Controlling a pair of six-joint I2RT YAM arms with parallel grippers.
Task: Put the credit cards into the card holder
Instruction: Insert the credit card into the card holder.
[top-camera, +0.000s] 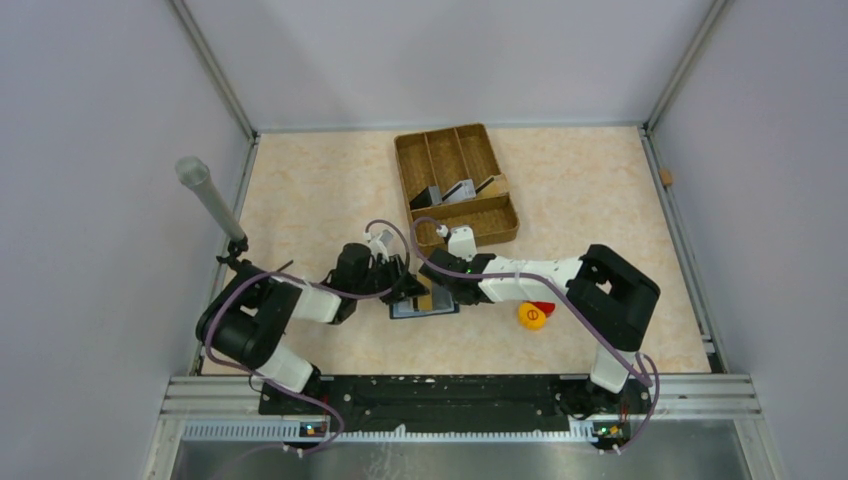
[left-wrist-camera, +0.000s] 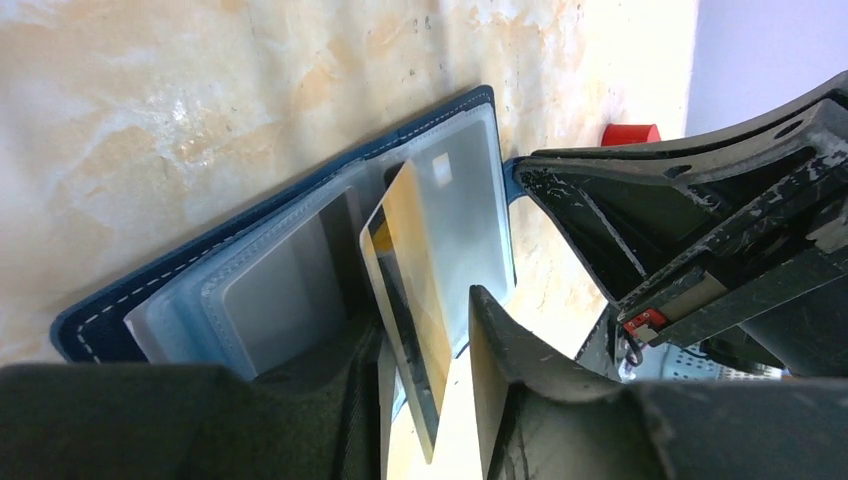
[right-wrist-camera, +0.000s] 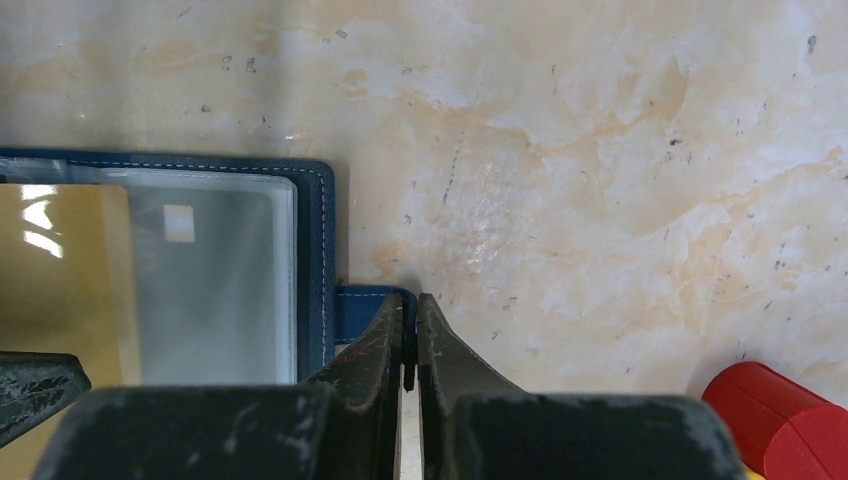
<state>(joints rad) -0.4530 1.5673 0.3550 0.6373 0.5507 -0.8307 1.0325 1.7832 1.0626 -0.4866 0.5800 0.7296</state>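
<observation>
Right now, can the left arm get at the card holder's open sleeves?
Probably yes: the card holder lies open under the left fingers, gold card between them at its sleeves; the right fingers only pinch its snap tab.

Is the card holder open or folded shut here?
Open: the card holder lies spread flat, its clear inner sleeves exposed, with a gold card standing on edge over them.

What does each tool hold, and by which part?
Right tool: shut on the holder's snap tab. Left tool: open around the gold card's near end, a gap beside it, so probably not gripping.
</observation>
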